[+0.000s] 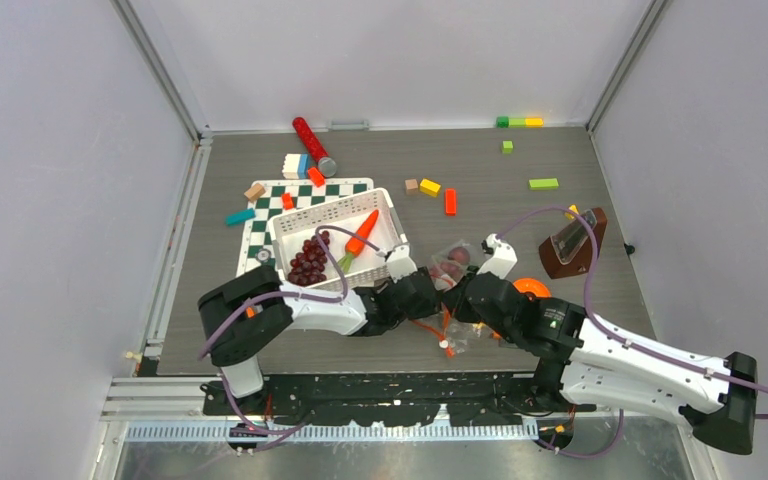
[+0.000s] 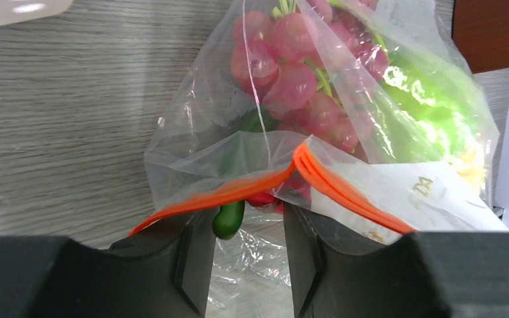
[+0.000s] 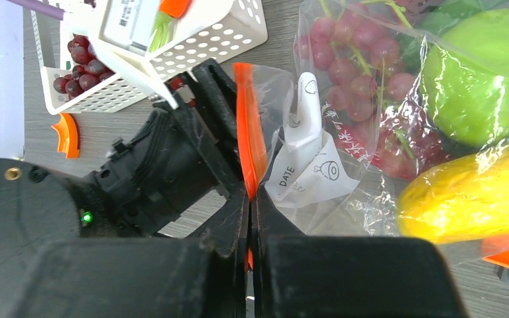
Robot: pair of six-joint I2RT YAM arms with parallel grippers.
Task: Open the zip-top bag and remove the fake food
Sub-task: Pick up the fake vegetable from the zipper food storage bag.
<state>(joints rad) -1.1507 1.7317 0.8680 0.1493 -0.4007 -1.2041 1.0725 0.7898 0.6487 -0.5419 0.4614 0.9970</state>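
Note:
The clear zip-top bag (image 1: 457,262) lies at mid-table between both grippers. In the left wrist view its orange zip strip (image 2: 344,189) drapes over my left gripper (image 2: 245,258), which is open. A long green vegetable's tip (image 2: 228,218) and a red chili (image 2: 262,197) poke out at the bag mouth between the fingers. Pink grapes (image 2: 291,73) and a green apple (image 2: 431,106) sit inside the bag. My right gripper (image 3: 250,212) is shut on the zip strip (image 3: 246,132). The apple (image 3: 477,73) and a yellow piece (image 3: 470,195) show in the bag beside it.
The white basket (image 1: 325,205) stands left of the bag, holding a carrot (image 1: 362,235) and dark grapes (image 1: 308,262). A brown stand (image 1: 572,245) and an orange curved piece (image 1: 532,287) are to the right. A chessboard mat (image 1: 305,190) and coloured blocks lie behind.

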